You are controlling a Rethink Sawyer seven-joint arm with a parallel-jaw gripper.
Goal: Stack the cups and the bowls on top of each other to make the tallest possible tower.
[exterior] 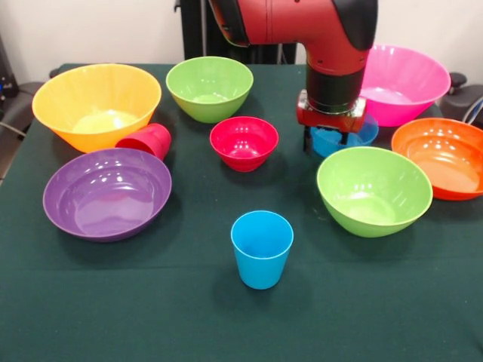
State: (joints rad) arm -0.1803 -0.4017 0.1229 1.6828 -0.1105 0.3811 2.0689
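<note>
The sky-blue cup (262,249) stands upright, alone, at the table's front middle. The red cup (147,141) lies on its side between the yellow-orange bowl (96,105) and the purple bowl (107,192). The small red bowl (244,142) sits in the middle. My gripper (326,142) is down at the small blue bowl (362,136), open, with one finger (309,139) outside its left rim and the other inside. Nothing is stacked on anything else.
Two lime green bowls sit at the back middle (210,87) and the front right (374,190). The pink bowl (404,83) is at the back right and the orange bowl (445,157) at the right edge. Green cloth (113,302) covers the table.
</note>
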